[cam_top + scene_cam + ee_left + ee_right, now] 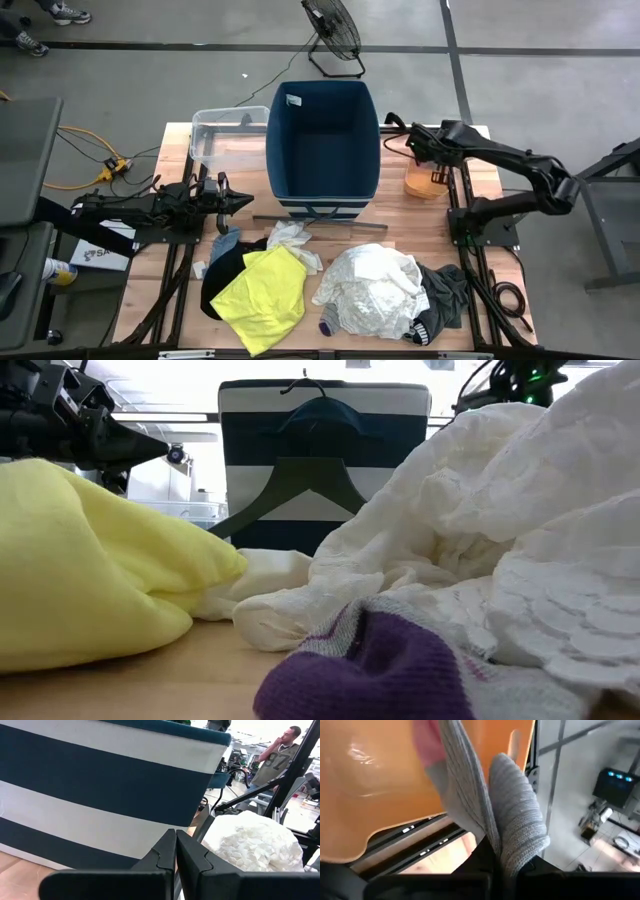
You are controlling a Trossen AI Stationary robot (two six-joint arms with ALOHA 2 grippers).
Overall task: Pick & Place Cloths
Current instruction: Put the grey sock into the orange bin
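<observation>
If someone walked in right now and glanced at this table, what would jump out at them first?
Probably the tall dark-blue bin standing at the middle of the table's far side, with the neon-yellow shirt and the big white garment heaped on the near side. Next, the right gripper by the orange tub, shut on a grey sock, while the left gripper waits shut beside the bin.

Counts: two arms, each with one gripper: left gripper point(244, 199), right gripper point(412, 136). One dark-blue bin point(323, 140), one clear tub point(222, 138), one orange tub point(424, 181). Cloth pile held one neon-yellow shirt point(262, 296), one large white garment point(368, 287), one small white piece point(292, 238). One grey sock point(512, 815). One fan point(333, 33).
</observation>
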